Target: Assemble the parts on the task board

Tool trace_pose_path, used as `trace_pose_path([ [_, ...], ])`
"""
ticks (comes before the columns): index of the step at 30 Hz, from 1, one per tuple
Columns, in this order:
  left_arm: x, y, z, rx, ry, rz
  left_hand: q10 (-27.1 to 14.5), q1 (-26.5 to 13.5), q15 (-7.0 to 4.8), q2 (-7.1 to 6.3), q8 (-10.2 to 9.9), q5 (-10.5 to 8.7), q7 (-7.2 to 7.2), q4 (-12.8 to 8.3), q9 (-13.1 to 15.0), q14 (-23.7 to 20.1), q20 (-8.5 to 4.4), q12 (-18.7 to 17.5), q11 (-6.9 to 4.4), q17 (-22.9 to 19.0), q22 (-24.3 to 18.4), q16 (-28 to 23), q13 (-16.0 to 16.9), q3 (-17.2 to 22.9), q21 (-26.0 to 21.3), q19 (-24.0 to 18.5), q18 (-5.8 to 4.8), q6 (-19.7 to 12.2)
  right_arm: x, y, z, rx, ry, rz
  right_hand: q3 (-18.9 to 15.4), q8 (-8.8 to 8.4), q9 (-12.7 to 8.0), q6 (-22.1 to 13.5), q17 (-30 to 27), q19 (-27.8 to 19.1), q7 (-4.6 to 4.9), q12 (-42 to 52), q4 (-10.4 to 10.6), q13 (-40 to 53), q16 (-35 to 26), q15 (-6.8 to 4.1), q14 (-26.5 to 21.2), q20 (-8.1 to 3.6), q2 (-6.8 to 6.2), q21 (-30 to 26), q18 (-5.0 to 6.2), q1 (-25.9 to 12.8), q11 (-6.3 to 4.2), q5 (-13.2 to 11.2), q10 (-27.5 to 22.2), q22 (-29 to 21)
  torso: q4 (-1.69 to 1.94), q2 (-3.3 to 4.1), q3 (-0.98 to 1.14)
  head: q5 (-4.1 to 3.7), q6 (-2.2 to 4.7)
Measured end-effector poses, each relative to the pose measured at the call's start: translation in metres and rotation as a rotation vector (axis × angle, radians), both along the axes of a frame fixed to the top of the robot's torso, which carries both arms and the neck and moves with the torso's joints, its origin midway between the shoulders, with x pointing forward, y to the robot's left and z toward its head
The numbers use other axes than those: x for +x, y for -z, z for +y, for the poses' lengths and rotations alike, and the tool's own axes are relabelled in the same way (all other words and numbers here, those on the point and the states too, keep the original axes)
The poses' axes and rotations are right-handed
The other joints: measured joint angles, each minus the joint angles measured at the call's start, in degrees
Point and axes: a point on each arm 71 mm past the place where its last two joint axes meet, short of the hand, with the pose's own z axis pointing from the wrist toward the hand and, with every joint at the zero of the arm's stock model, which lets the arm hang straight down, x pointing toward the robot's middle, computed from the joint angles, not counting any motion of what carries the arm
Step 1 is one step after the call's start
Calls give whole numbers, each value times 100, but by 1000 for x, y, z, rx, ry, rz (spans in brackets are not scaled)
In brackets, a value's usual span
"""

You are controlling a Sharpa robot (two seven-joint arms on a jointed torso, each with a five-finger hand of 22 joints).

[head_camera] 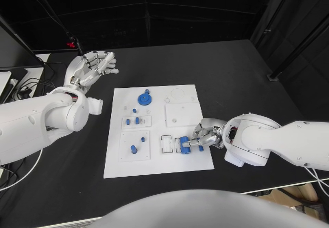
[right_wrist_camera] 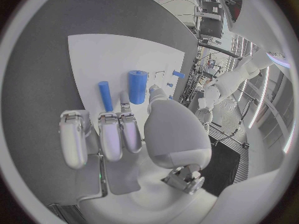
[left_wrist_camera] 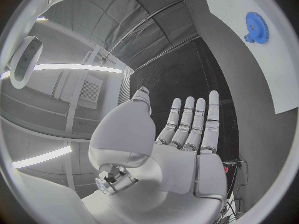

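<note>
So the right hand (head_camera: 206, 135) sits at the near right part of the task board (head_camera: 185, 166), and it's the one that matters here. Just off its fingertips, on the left side of the hand, there's a fat blue cylinder (head_camera: 184, 144) standing or lying by a little rectangular slot (head_camera: 167, 144), plus a thinner blue pin (head_camera: 201, 147) right under the fingers. In the right wrist view the cylinder (right_wrist_camera: 137, 86) and the pin (right_wrist_camera: 105, 95) lie side by side, both with their long axis pointing away from the palm. The fingers look curled in close over them, but I honestly can't tell if the hand is actually pinching either one or just touching.

The left hand (head_camera: 94, 66) is way off at the far left, off the board, fingers spread and holding nothing. The blue gear (head_camera: 144, 99) at the far end of the board is the closest part to it, with small blue pegs (head_camera: 136, 120) in the plates between.

My guess is that the next move is the right hand's, since the cylinder is basically at its fingertips.
</note>
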Motion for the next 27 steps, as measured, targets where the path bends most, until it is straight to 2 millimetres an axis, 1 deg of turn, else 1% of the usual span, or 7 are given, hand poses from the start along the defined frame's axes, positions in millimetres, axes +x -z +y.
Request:
trace_pose_path([
  [5, 0, 0, 0, 0, 0, 0, 0, 0, 0, 0, 0, 0, 0, 0, 0, 0, 0, 0, 0, 0, 0, 0, 0, 0, 0, 0, 0, 0, 2, 2, 4, -1, -4, 0, -31, -101, -48, -80, 0, 19, 42, 0, -1, 0, 0, 23, -19, 19, 33, 0, 0, 33, 41, 0, -1, 0, 0, 1, 2, -2, 0],
  [8, 0, 0, 0, 0, 0, 0, 0, 0, 0, 0, 0, 0, 0, 0, 0, 0, 0, 0, 0, 0, 0, 0, 0, 0, 0, 0, 0, 0, 3, 2, 6, 0, -8, 0, -47, -134, -62, -93, 0, -2, 30, 0, -17, 0, 0, 23, -19, 41, 63, 0, 0, 63, 41, 0, -1, 0, 0, 3, 2, 4, 0],
  [11, 0, 0, 0, 0, 0, 0, 0, 0, 0, 0, 0, 0, 0, 0, 0, 0, 0, 0, 0, 0, 0, 0, 0, 0, 0, 0, 0, 0, 4, 2, 7, 0, -10, -1, -47, -146, -70, -129, 0, -2, 55, 0, -17, 0, 0, 23, -19, 41, 101, 0, 0, 101, 41, 0, -1, 0, 0, 5, 3, 6, 0],
  [17, 0, 0, 0, -1, 1, 1, 0, 0, 0, 0, 0, 0, 0, 0, 0, 0, 0, 0, 0, 1, 0, 0, 0, 0, 0, 0, 0, 0, 5, 3, 10, -4, -16, 2, -47, -196, -83, -130, 0, 18, 59, 0, -16, 0, 0, 63, -18, 60, 166, 0, 0, 166, 82, -40, -1, -1, -1, 6, 2, 8, 0],
  [20, -1, 0, 0, -1, 2, 1, 0, 0, 0, 0, 0, 0, 0, 0, 0, 0, 0, 0, 0, 1, 0, 0, 0, 0, 0, 0, 0, 0, 6, 3, 11, -6, -21, 3, -55, -219, -85, -153, -1, -3, 94, 0, -56, 0, 0, 63, -18, 81, 231, 0, 0, 319, 82, -77, -1, -1, -1, 7, 3, 14, 0],
  [25, -1, 0, 0, -1, 2, 1, 0, 0, 0, 0, 24, 0, 0, -15, 0, 0, 0, 0, 0, -4, 0, 0, -2, -15, 0, 0, 0, 0, 6, 2, 13, -8, -28, 0, 138, -275, -88, -131, -1, 19, 115, 0, -313, 0, 0, 84, 2, 103, 393, 0, 0, 869, 82, -108, -1, -1, -1, 8, 3, 34, 0],
  [27, -1, 0, 0, -2, 3, 1, 0, 0, 0, 0, 24, 0, 0, -15, 0, 0, 0, 0, 0, -6, 0, 0, -5, -16, 0, 0, 0, 0, 6, 2, 14, -7, -31, -1, 219, -307, -88, -117, -1, 19, 100, 0, -393, 0, 0, 84, 2, 103, 410, 0, 0, 1017, 82, -130, -1, -1, -1, 8, 3, 35, 0],
])
